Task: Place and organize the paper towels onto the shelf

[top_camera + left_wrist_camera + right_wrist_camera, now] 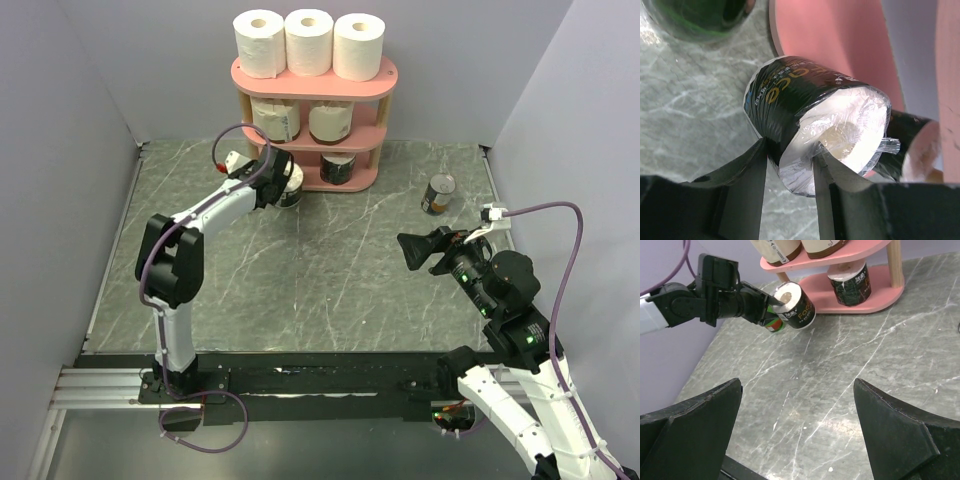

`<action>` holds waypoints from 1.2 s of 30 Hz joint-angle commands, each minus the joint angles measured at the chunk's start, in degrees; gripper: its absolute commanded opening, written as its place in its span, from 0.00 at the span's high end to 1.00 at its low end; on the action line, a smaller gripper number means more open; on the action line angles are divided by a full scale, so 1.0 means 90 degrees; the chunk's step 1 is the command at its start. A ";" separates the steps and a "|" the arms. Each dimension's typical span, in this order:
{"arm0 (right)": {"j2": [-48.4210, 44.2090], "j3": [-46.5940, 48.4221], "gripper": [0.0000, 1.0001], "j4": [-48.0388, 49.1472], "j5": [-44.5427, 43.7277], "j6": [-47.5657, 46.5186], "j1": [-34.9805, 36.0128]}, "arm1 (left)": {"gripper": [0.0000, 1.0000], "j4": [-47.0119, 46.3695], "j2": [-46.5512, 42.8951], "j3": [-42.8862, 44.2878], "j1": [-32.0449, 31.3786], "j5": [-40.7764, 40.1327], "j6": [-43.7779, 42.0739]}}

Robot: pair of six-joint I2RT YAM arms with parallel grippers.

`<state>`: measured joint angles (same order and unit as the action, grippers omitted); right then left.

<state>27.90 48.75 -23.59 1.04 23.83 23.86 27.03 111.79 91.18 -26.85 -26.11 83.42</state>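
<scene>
The pink shelf (388, 74) stands at the back. Three white rolls (309, 42) sit on its top board and two cream-beige rolls (329, 122) on the middle board. One dark-banded roll (338, 169) stands on the bottom board, also seen in the right wrist view (850, 282). My left gripper (279, 180) is shut on the second dark-banded roll (291, 187), one finger outside its wall and one at its core (790, 165). It holds the roll (790, 95) tilted just in front of the left part of the shelf's bottom board (840, 40). My right gripper (420, 250) is open and empty over the table (797, 395).
A green glass bottle (695, 15) stands left of the held roll, beside the shelf's left end (772, 324). A small metal can (437, 194) stands on the table right of the shelf. Grey walls close in the left, back and right sides.
</scene>
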 commanded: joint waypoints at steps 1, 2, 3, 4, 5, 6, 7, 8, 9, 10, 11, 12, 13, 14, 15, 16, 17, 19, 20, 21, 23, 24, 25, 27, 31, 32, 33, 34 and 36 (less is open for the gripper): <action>-0.0073 0.0247 0.00 0.0307 -0.0076 -0.0109 0.0015 | 0.64 -0.0667 0.0069 0.0436 0.0034 -0.0351 -0.0167; -0.0063 0.0228 0.00 0.0356 -0.0067 -0.0119 0.0025 | 0.64 -0.0756 0.0098 0.0426 0.0034 -0.0351 -0.0177; -0.0063 0.0208 0.01 0.0366 -0.0057 -0.0100 0.0015 | 0.64 -0.0873 0.0099 0.0397 0.0034 -0.0332 -0.0206; -0.0044 0.0179 0.00 0.0366 -0.0047 -0.0100 0.0006 | 0.64 -0.1096 0.0099 0.0348 0.0044 -0.0322 -0.0235; -0.0034 0.0188 0.01 0.0356 -0.0047 -0.0100 0.0015 | 0.64 -0.1176 0.0118 0.0338 0.0034 -0.0302 -0.0245; -0.0014 0.0189 0.00 0.0356 -0.0057 -0.0100 0.0015 | 0.64 -0.1235 0.0147 0.0338 0.0034 -0.0293 -0.0264; -0.0014 0.0179 0.00 0.0356 -0.0066 -0.0100 0.0015 | 0.64 -0.1274 0.0177 0.0386 0.0034 -0.0292 -0.0274; -0.0024 0.0169 0.00 0.0356 -0.0067 -0.0100 0.0006 | 0.64 -0.1274 0.0254 0.0426 0.0044 -0.0312 -0.0274; -0.0014 0.0159 0.00 0.0375 -0.0076 -0.0100 0.0015 | 0.64 -0.1265 0.0294 0.0465 0.0034 -0.0312 -0.0274; -0.0014 0.0159 0.00 0.0385 -0.0076 -0.0100 0.0006 | 0.64 -0.1245 0.0342 0.0542 0.0034 -0.0331 -0.0274; -0.0014 0.0150 0.00 0.0385 -0.0076 -0.0100 0.0005 | 0.64 -0.1284 0.0401 0.0572 0.0034 -0.0341 -0.0284; -0.0014 0.0150 0.00 0.0395 -0.0086 -0.0109 0.0015 | 0.63 -0.1332 0.0430 0.0592 0.0034 -0.0351 -0.0284; -0.0004 0.0140 0.01 0.0395 -0.0086 -0.0109 0.0015 | 0.63 -0.1420 0.0450 0.0573 0.0044 -0.0341 -0.0304; -0.0004 0.0130 0.00 0.0385 -0.0105 -0.0109 0.0006 | 0.62 -0.1508 0.0460 0.0553 0.0044 -0.0341 -0.0313; -0.0004 0.0130 0.01 0.0395 -0.0106 -0.0119 0.0005 | 0.62 -0.1692 0.0470 0.0534 0.0044 -0.0390 -0.0313; 0.0005 0.0111 0.00 0.0414 -0.0106 -0.0109 0.0015 | 0.62 -0.1762 0.0508 0.0495 0.0034 -0.0371 -0.0304; 0.0015 0.0101 0.00 0.0415 -0.0096 -0.0109 0.0015 | 0.61 -0.1821 0.0528 0.0485 0.0034 -0.0361 -0.0294; 0.0015 0.0130 0.00 0.0395 -0.0086 -0.0109 0.0015 | 0.60 -0.1996 0.0558 0.0446 0.0034 -0.0429 -0.0304; 0.0025 0.0120 0.01 0.0395 -0.0096 -0.0119 0.0015 | 0.60 -0.2065 0.0558 0.0426 0.0034 -0.0439 -0.0342; 0.0025 0.0130 0.00 0.0395 -0.0105 -0.0119 0.0006 | 0.59 -0.2249 0.0548 0.0358 0.0034 -0.0487 -0.0381; 0.0006 0.0101 0.00 0.0424 -0.0106 -0.0119 0.0015 | 0.59 -0.2378 0.0509 0.0290 0.0034 -0.0507 -0.0440; 0.0005 0.0091 0.00 0.0424 -0.0106 -0.0119 0.0015 | 0.59 -0.2407 0.0499 0.0270 0.0034 -0.0527 -0.0440; 0.0025 0.0081 0.00 0.0434 -0.0106 -0.0109 0.0015 | 0.56 -0.2436 0.0489 0.0260 0.0034 -0.0595 -0.0450; 0.0054 0.0081 0.00 0.0434 -0.0096 -0.0119 0.0015 | 0.49 -0.2514 0.0450 0.0202 0.0034 -0.0615 -0.0528; 0.0084 0.0091 0.00 0.0444 -0.0076 -0.0080 0.0006 | 0.42 -0.2807 0.0275 -0.0033 0.0034 -0.0664 -0.0684; 0.0074 0.0081 0.00 0.0454 -0.0067 -0.0061 0.0025 | 0.40 -0.2856 0.0236 -0.0091 0.0025 -0.0654 -0.0752; 0.0083 0.0081 0.00 0.0463 -0.0067 -0.0051 0.0006 | 0.39 -0.2876 0.0197 -0.0169 0.0015 -0.0663 -0.0782; 0.0084 0.0081 0.00 0.0463 -0.0057 -0.0031 0.0015 | 0.37 -0.2876 0.0129 -0.0199 0.0005 -0.0683 -0.0802; 0.0084 0.0091 0.00 0.0463 -0.0037 -0.0021 0.0006 | 0.36 -0.2808 0.0070 -0.0276 -0.0014 -0.0761 -0.0850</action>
<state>29.12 48.75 -22.65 0.95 23.53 23.86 4.78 116.84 90.04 -26.50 -30.30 77.49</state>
